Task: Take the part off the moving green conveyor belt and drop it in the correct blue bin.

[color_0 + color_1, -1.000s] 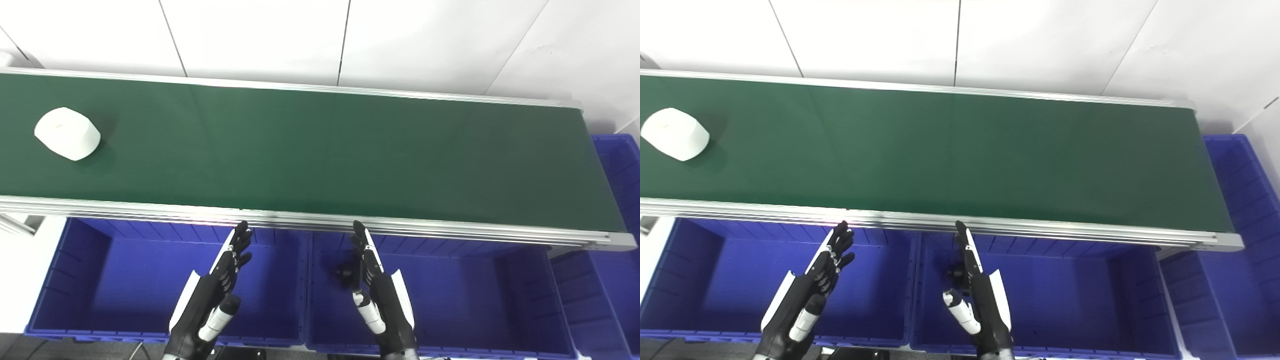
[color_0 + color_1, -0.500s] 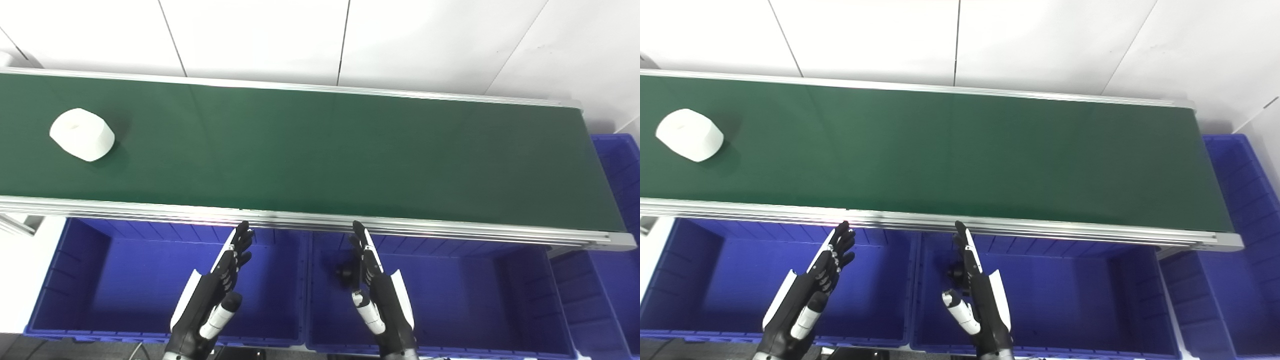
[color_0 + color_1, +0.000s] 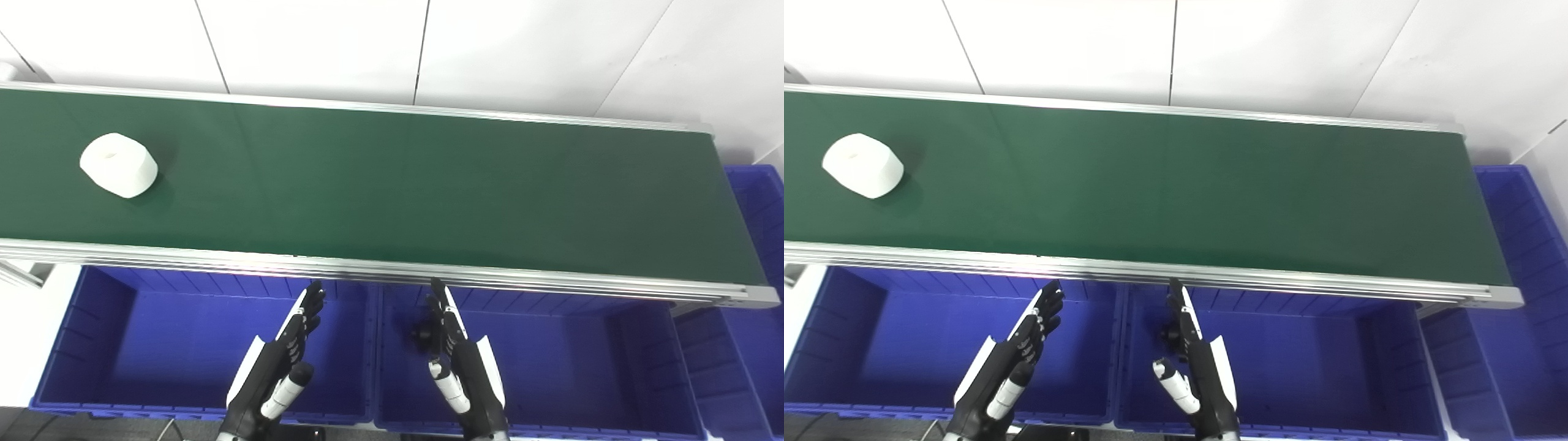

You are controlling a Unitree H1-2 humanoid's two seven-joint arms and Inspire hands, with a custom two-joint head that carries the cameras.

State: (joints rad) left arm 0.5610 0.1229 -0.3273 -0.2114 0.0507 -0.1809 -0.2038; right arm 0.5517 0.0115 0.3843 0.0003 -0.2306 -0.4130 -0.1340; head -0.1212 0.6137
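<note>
Left eye view, entry one: my left hand (image 3: 275,367), black with white back plate, fingers (image 3: 306,309) straight and spread, released, holding nothing, raised over the left blue bin (image 3: 92,343). Entry two: my right hand (image 3: 462,367), same build, fingers (image 3: 442,306) extended edge-on, thumb apart, likewise released and empty, over the middle blue bin (image 3: 582,367). A small dark item (image 3: 422,334) lies in that bin just beside my right hand; its form is too dim to tell.

Bins: moulded blue plastic, ribbed walls, smooth floors, set side by side below the belt's near rail. A third blue bin (image 3: 1528,245) stands at the belt's right end; the right eye view shows more of its ribbed wall than the left eye view does.

Conveyor belt (image 3: 429,184): matte green surface, framed by grooved aluminium rails (image 3: 490,278).

Part (image 3: 119,165): white, rounded, blocky lump with a shallow dimple on top, matte, resting on the belt's far left, well apart from both hands. Right eye view places it nearer the picture's left edge.

Wall (image 3: 306,43): white panels with thin seams.
</note>
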